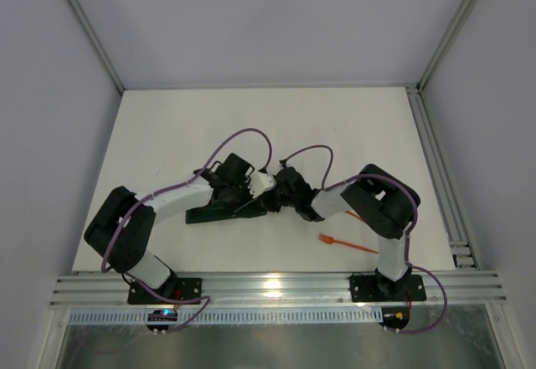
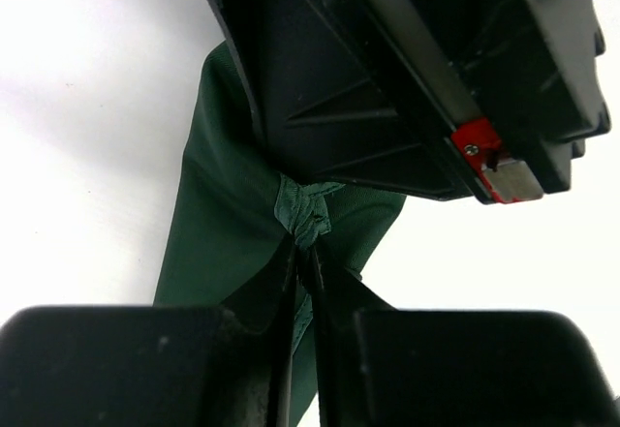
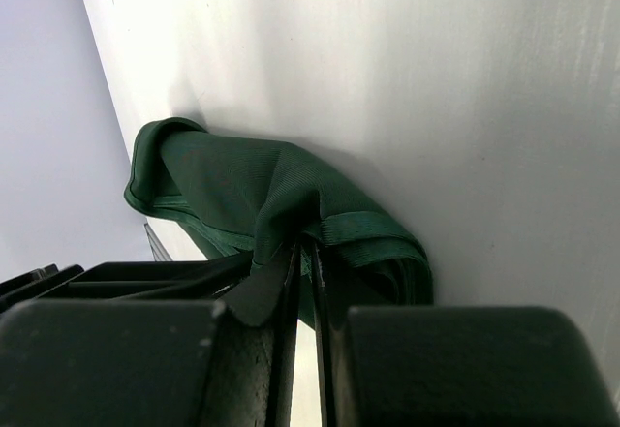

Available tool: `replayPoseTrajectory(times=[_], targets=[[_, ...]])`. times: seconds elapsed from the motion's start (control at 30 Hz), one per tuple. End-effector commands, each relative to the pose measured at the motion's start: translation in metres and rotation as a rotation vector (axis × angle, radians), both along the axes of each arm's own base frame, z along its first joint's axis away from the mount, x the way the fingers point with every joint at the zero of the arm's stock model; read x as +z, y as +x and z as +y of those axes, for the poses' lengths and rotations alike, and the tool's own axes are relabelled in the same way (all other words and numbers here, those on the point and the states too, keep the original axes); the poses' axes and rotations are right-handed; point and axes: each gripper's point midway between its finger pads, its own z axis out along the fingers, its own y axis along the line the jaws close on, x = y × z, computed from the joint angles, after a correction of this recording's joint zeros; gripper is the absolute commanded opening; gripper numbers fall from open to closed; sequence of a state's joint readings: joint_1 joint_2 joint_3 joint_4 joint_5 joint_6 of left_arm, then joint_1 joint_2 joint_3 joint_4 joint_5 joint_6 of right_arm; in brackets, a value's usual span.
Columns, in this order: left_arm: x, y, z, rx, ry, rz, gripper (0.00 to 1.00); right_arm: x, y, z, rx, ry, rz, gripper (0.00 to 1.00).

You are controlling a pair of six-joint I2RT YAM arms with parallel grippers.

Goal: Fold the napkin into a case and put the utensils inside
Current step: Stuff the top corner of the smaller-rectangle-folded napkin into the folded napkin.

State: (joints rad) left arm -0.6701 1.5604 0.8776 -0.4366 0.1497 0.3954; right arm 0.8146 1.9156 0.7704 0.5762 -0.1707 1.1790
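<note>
The dark green napkin [image 1: 205, 215] lies bunched in a narrow strip at mid table, mostly under the left arm. My left gripper [image 2: 303, 253] is shut on a pinched fold of the napkin [image 2: 213, 224], and shows in the top view [image 1: 251, 202]. My right gripper [image 3: 305, 253] is shut on a folded hem of the napkin [image 3: 242, 185], and meets the left one [image 1: 273, 200]. An orange fork [image 1: 347, 244] lies on the table right of the grippers. A sliver of the second orange utensil [image 1: 355, 216] shows beside the right arm.
The right gripper's black body with a red tab [image 2: 484, 146] hangs close above the left fingers. An aluminium rail [image 1: 268, 287] runs along the near table edge, and another rail [image 1: 440, 176] along the right edge. White walls enclose the table.
</note>
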Motion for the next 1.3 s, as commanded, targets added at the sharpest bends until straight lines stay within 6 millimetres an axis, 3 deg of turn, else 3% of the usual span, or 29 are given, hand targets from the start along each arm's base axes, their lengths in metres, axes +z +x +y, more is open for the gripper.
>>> replayPoseTrajectory(times=[0.0, 0.1, 0.63, 0.9, 1.1, 1.27], targets=[[0.020, 0.010, -0.011, 0.002, -0.055, -0.065, 0.08, -0.013, -0.003, -0.007, -0.001, -0.060, 0.011, 0.12], [0.026, 0.013, -0.012, 0.001, -0.062, -0.081, 0.00, -0.009, -0.002, -0.005, 0.006, -0.054, 0.005, 0.13], [0.060, 0.035, -0.023, -0.007, -0.127, -0.221, 0.00, 0.032, 0.001, 0.026, 0.044, 0.096, -0.020, 0.13], [0.053, 0.024, -0.025, -0.057, -0.142, -0.184, 0.00, 0.026, 0.010, 0.036, 0.023, 0.120, -0.002, 0.13], [0.040, 0.011, -0.021, -0.112, -0.134, -0.154, 0.00, 0.004, 0.018, 0.032, -0.055, 0.128, 0.026, 0.13], [0.032, 0.003, -0.018, -0.142, -0.129, -0.147, 0.00, 0.009, 0.026, 0.035, -0.117, 0.254, 0.020, 0.13]])
